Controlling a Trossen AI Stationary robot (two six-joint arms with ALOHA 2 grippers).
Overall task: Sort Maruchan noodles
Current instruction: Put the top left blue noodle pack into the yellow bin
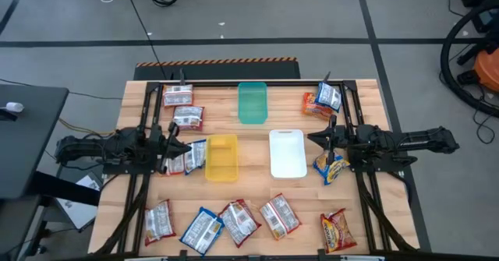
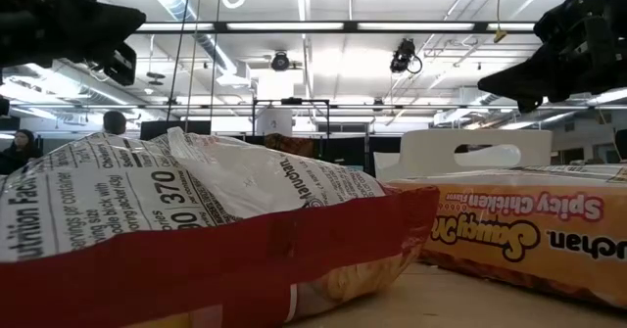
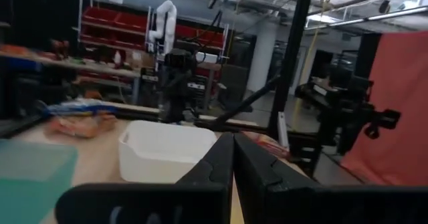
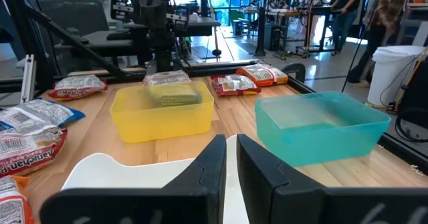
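Note:
Maruchan noodle packets lie flat on the wooden table (image 1: 257, 206). Several form a row along the near edge (image 1: 239, 220). Two lie at the far left (image 1: 183, 107) and two at the far right (image 1: 322, 101). One pile lies by the yellow tray (image 1: 187, 158) and one packet near the white tray (image 1: 330, 167). My left gripper (image 1: 185, 146) hangs level above the table's left side, shut and holding nothing (image 3: 233, 158). My right gripper (image 1: 313, 139) hangs level at the right side, its fingers nearly together with nothing between them (image 4: 231, 154).
Three trays stand mid-table: green (image 1: 252, 103) at the far side, yellow (image 1: 221, 157) and white (image 1: 287, 153) side by side nearer. In the low view a white-and-red packet (image 2: 196, 220) and an orange packet (image 2: 519, 235) fill the foreground. People stand in the room beyond.

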